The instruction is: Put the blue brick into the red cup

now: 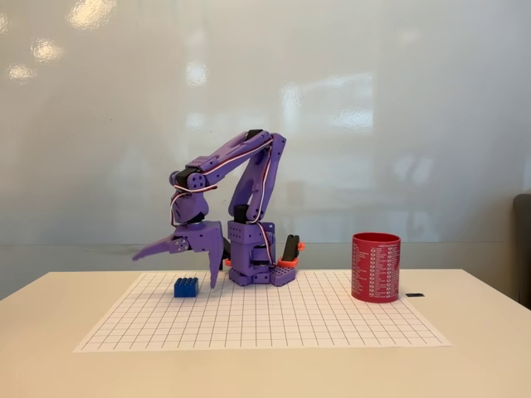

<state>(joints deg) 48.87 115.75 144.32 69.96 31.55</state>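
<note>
Currently: gripper (192, 267) spread wide above blue brick (186, 287).
Resting on the grid sheet (332, 327) near its rear-left corner, just beneath the parted fingers, untouched; red cup (376, 267) upright at the rear-right corner, well apart.

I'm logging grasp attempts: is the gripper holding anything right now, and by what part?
Nothing is held. The gripper is open above the blue brick, which sits on the grid mat, apart from both fingers.

the scene is evenly and brightly lit; ceiling lights are mirrored as soft glare on the glossy wall (348, 99); shadows are faint.
</note>
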